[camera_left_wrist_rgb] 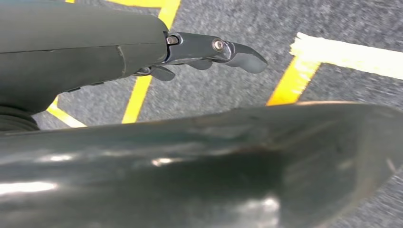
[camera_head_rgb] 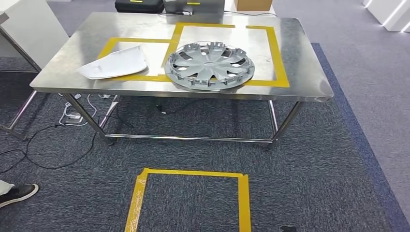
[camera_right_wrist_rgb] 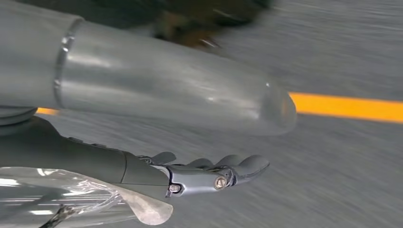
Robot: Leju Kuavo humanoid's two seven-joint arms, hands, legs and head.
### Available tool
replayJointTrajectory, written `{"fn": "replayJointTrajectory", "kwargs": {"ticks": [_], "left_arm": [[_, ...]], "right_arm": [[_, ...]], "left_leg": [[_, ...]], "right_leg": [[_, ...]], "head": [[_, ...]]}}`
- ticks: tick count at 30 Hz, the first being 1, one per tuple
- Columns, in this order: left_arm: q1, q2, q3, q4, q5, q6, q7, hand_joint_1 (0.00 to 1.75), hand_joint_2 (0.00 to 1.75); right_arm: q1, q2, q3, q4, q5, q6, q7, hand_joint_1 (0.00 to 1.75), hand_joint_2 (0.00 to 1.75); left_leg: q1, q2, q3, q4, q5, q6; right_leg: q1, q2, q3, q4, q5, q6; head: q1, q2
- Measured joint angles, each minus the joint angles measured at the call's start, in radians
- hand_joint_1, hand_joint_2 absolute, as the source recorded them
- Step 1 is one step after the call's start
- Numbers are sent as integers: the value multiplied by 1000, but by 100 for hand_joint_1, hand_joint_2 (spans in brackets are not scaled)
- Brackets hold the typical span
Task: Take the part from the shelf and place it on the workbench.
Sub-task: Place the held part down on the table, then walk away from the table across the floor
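A silver wheel cover (camera_head_rgb: 209, 65) lies flat on the steel workbench (camera_head_rgb: 300, 82), inside a yellow-taped rectangle right of centre. A white curved shell part (camera_head_rgb: 116, 63) lies to its left in a second taped area. The workbench stands a few steps ahead of me. My left hand (camera_left_wrist_rgb: 204, 50) hangs over grey carpet with yellow tape lines, its fingers stretched out and nothing in them. My right hand (camera_right_wrist_rgb: 209, 173) also hangs over the carpet with fingers extended and nothing held; that picture is blurred.
A yellow tape square (camera_head_rgb: 191, 172) marks the carpet in front of the workbench. Cables (camera_head_rgb: 48, 140) trail on the floor at its left legs. A person's shoe (camera_head_rgb: 17, 193) shows at the left edge. A black case (camera_head_rgb: 139, 6) and a cardboard box (camera_head_rgb: 252, 5) stand behind the bench.
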Motion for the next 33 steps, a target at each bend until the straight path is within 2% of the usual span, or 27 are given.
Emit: {"fn": "replayJointTrajectory", "kwargs": {"ticks": [1,2,3,4,5,6,8,9,10,12,13,14,15,16,17,19,20,22,23,25,26,27,28,29,30,31,33], "left_arm": [[0,1,0,0,-5,-1,0,0,0],[0,2,0,0,-10,-2,0,0,0],[1,3,0,0,-16,-2,0,0,0],[1,3,0,0,-23,-2,1,0,0],[1,4,0,0,-30,0,3,0,0],[2,4,0,0,-36,2,6,0,0],[3,8,0,0,-45,8,13,0,0],[5,10,0,0,-49,11,16,0,0],[8,12,0,0,-53,13,18,0,0],[11,14,0,0,-60,14,19,0,0],[11,15,0,0,-65,14,20,0,0],[11,17,0,0,-69,12,21,0,0],[12,18,0,0,-74,10,22,0,0],[12,20,0,0,-78,7,24,0,0],[12,22,0,0,-82,4,25,0,0],[11,26,-1,0,-86,0,29,0,0],[11,27,-1,0,-88,0,32,0,0],[12,29,-1,0,-94,-1,41,0,0],[14,30,-1,0,-99,-1,46,0,0],[14,32,-3,0,-110,-1,56,0,0],[13,33,-3,0,-115,-1,61,0,0],[11,33,-4,0,-121,-2,64,0,0],[11,34,-4,0,-126,-4,67,0,0],[11,35,-5,0,-130,-7,68,0,0],[11,35,-5,0,-135,-11,69,0,0],[11,36,-6,0,-138,-16,69,0,0],[9,37,-9,0,-145,-23,69,0,0]], "right_arm": [[-2,0,3,18,18,2,34,0,0],[-5,1,8,33,35,3,62,0,0],[-10,1,14,46,51,3,83,0,0],[-15,2,21,56,67,2,99,0,0],[-20,3,29,65,83,1,113,0,0],[-23,4,36,72,97,-1,125,0,0],[-24,6,51,86,125,-5,142,0,0],[-24,6,59,90,139,-6,148,0,0],[-24,6,68,95,155,-7,153,0,0],[-24,7,88,102,189,-7,163,0,0],[-24,8,99,106,205,-7,168,0,0],[-24,8,110,109,220,-6,173,0,0],[-24,8,121,112,232,-6,177,0,0],[-25,9,130,114,241,-6,180,0,0],[-26,10,140,115,248,-6,183,0,0],[-29,13,153,118,253,-7,186,0,0],[-31,14,157,120,253,-8,189,0,0],[-37,16,162,122,253,-4,199,0,0],[-40,16,163,123,251,3,205,0,0],[-44,17,164,124,236,12,217,0,0],[-44,17,163,125,225,15,224,0,0],[-44,17,161,125,216,14,231,0,0],[-44,17,160,126,214,14,239,0,0],[-43,17,159,127,218,13,246,0,0],[-44,16,158,128,225,11,250,0,0],[-44,16,158,128,233,8,251,0,0],[-47,16,159,128,249,0,246,0,0]], "left_leg": [[0,0,-16,4,10,-2],[-1,0,-29,9,20,-6],[-2,-1,-40,16,27,-10],[-4,0,-47,22,35,-15],[-5,0,-52,25,43,-20],[-6,0,-55,26,51,-26],[-2,-2,-63,29,52,-39],[-1,-4,-70,48,28,-45],[1,-5,-82,86,-11,-50],[3,-5,-111,208,-103,-60],[3,-5,-122,267,-129,-63],[4,-5,-119,300,-132,-65],[5,-4,-102,300,-118,-64],[5,0,-63,255,-94,-61],[4,14,-11,182,-73,-56],[-4,52,72,46,-57,-42],[-9,64,87,14,-59,-35],[-11,57,81,4,-54,-22],[-9,48,77,-1,-49,-16],[-3,29,68,-8,-37,-5],[-2,20,62,-9,-33,-1],[-2,8,57,-8,-30,1],[-3,-4,52,-7,-27,2],[-3,-17,49,-6,-25,2],[-3,-30,47,-3,-24,2],[-3,-44,46,0,-24,1],[-4,-69,42,9,-25,-4]], "right_leg": [[0,0,41,-38,33,-1],[0,0,98,-103,51,-3],[0,1,161,-188,52,-6],[1,2,210,-261,38,-10],[2,3,241,-311,21,-16],[5,3,253,-336,12,-23],[5,-5,240,-337,19,-42],[4,-11,233,-337,27,-51],[3,-18,225,-338,36,-59],[4,-31,208,-336,50,-66],[5,-38,199,-335,56,-66],[6,-48,190,-331,61,-66],[7,-57,182,-328,64,-66],[8,-67,175,-324,66,-65],[9,-77,173,-319,67,-64],[14,-96,170,-313,69,-58],[16,-105,171,-312,71,-54],[18,-120,169,-312,74,-44],[17,-109,166,-307,69,-38],[12,-56,134,-248,28,-28],[9,-26,104,-187,-6,-24],[8,-9,70,-113,-38,-21],[7,-3,38,-48,-59,-18],[7,-1,19,-10,-62,-17],[6,0,20,-14,-44,-17],[6,5,39,-59,-9,-18],[3,42,101,-196,61,-22]], "head": [[0,0],[0,0],[1,0],[1,0],[1,0],[1,0],[1,0],[1,0],[0,0],[-2,0],[-3,0],[-3,0],[-3,0],[-3,0],[-3,0],[-2,0],[-3,0],[-5,0],[-5,0],[-1,0],[1,0],[2,0],[2,0],[2,0],[2,0],[2,0],[2,0]]}}
